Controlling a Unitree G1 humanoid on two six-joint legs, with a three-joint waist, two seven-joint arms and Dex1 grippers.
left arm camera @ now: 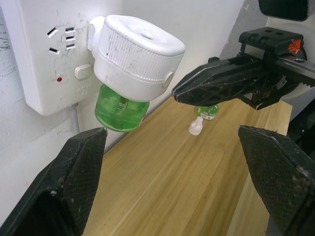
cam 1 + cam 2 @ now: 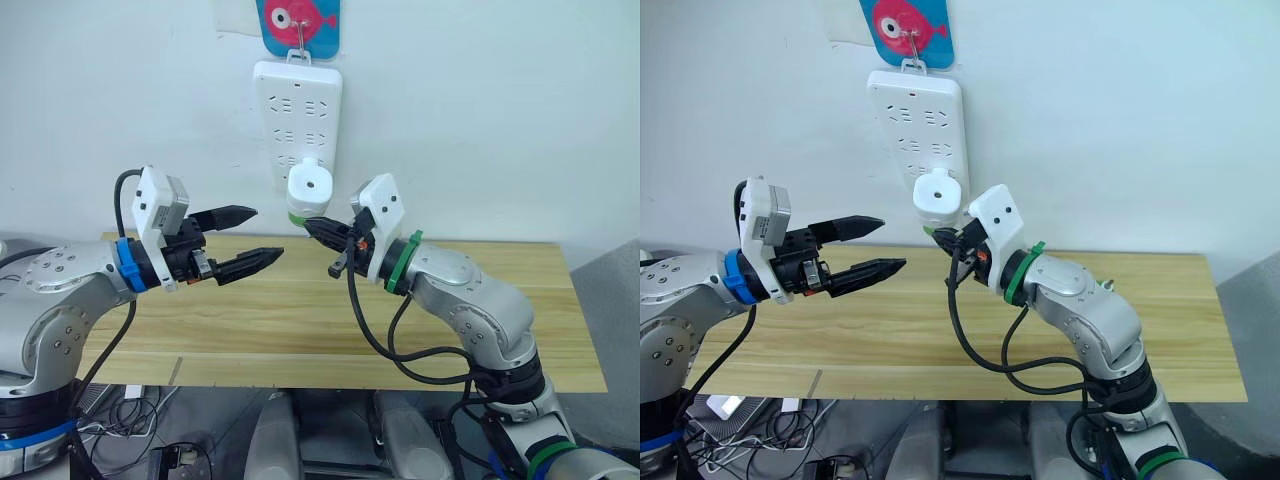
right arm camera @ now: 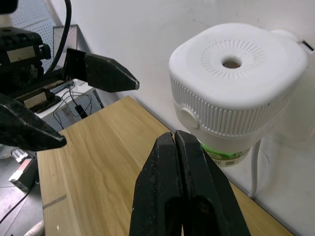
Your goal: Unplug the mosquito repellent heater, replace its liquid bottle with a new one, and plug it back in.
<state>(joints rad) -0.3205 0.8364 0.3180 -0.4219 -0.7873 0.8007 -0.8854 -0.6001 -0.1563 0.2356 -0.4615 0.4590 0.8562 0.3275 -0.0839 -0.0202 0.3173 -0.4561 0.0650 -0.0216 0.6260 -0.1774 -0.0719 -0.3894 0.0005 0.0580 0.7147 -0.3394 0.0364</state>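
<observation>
White heater (image 2: 309, 187), two green bottles (image 1: 121, 106) (image 1: 208, 111).

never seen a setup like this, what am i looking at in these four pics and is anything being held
This is a two-armed humanoid robot at a wooden table. Two pictures come from its head camera, and the other two from cameras on each wrist. On the wall hangs a white power strip with a mosquito repellent heater plugged into it, a green liquid bottle screwed in underneath. The left gripper is open and holds nothing. The right gripper is shut, empty, just below the heater. On the table by the wall lie another small green bottle and a whitish cap.
</observation>
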